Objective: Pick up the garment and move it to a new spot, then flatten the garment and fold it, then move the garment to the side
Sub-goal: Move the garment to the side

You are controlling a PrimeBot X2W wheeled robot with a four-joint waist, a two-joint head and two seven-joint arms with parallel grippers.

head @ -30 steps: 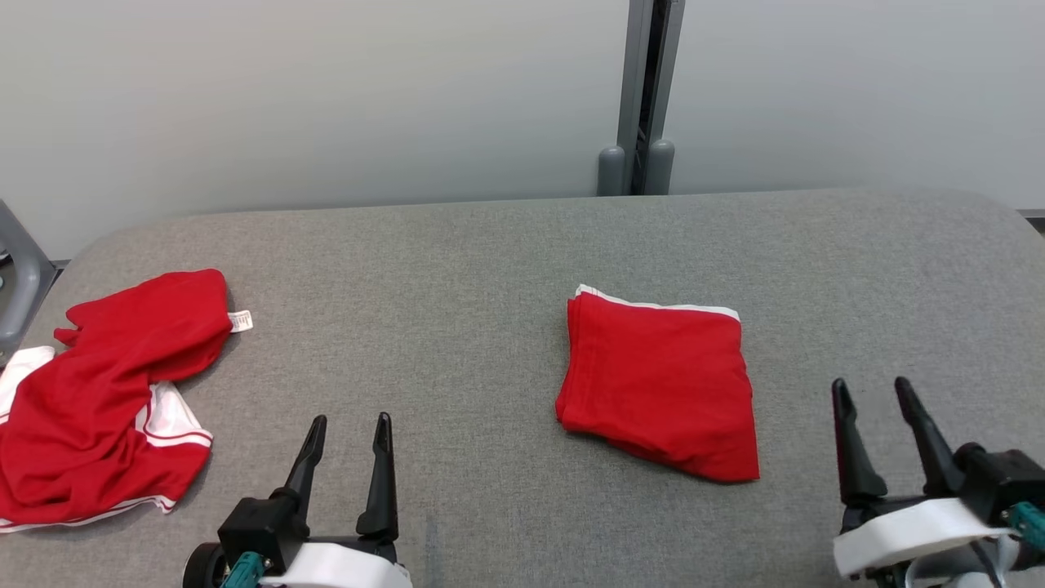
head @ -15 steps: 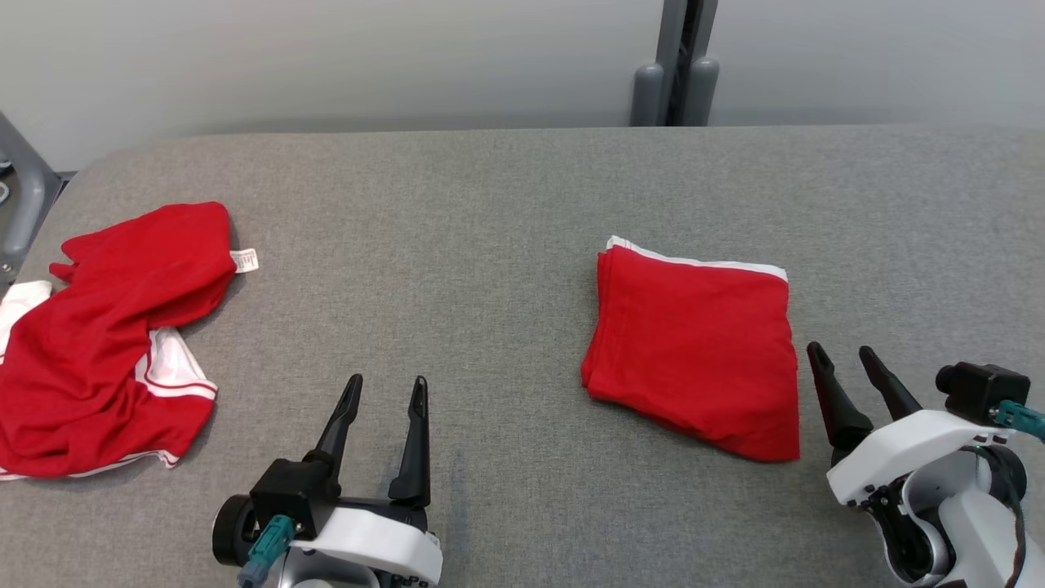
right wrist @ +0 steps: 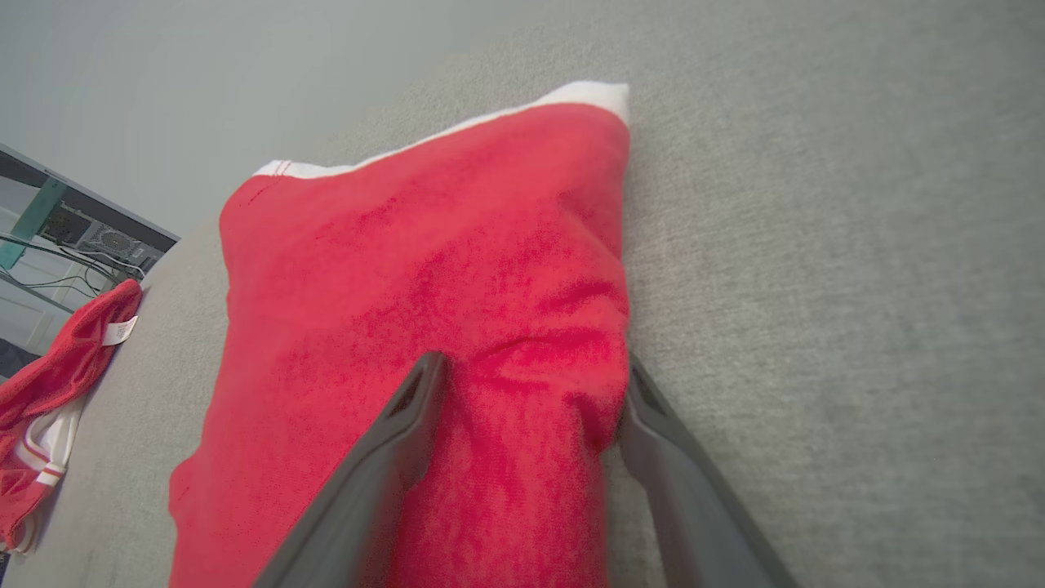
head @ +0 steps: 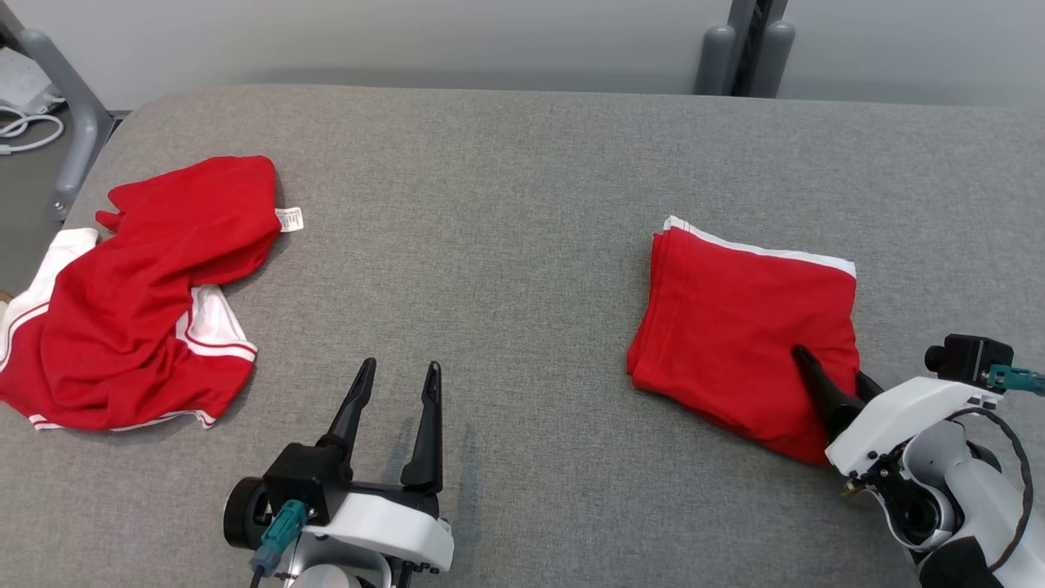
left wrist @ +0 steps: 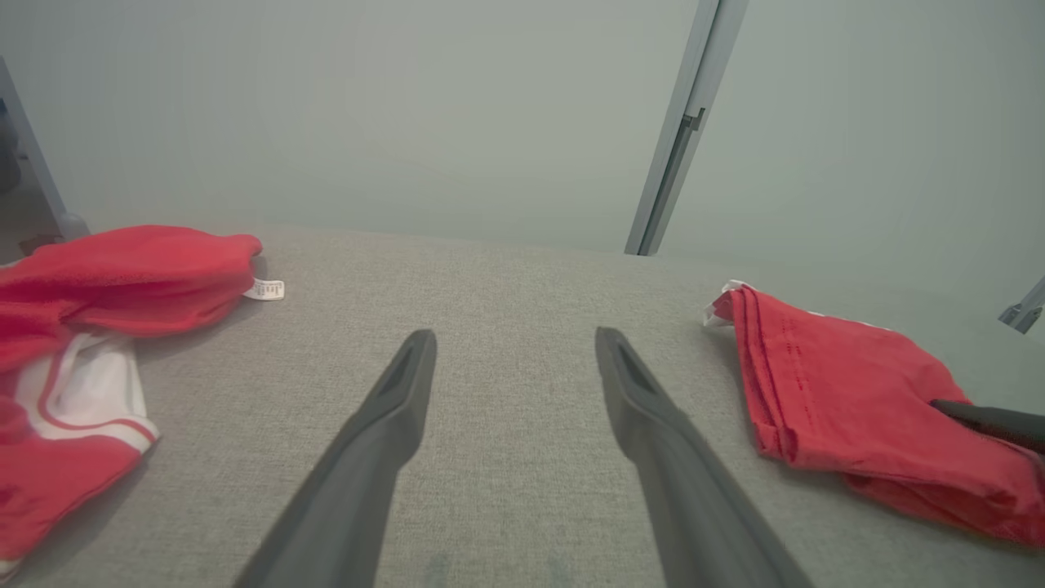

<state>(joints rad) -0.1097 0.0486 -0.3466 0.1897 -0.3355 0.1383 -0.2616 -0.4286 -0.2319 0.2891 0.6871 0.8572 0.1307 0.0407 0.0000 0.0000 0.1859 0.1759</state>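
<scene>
The folded garment [head: 739,327], red with a white top edge, lies right of centre on the grey surface [head: 506,204]. The right pincer [head: 829,365], spread, straddles and partly hides its lower-right corner. The left pincer [head: 401,363], spread, sits over bare surface at lower left.

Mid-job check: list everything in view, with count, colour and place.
folded red cloth garment with white trim: one, red, table's right part.
crumpled red-and-white cloth garment: one, red and white, table's left edge.
grey fabric-covered table: one, grey, under both garments.
grey upright post: one, grey, behind table's far edge.
grey metal frame leg: one, grey, beyond far left corner.
white cable: one, white, floor beside that leg.
left gripper: one, dark fingers, open over bare table.
right gripper: one, dark fingers, open, straddling folded garment's near right edge.
</scene>
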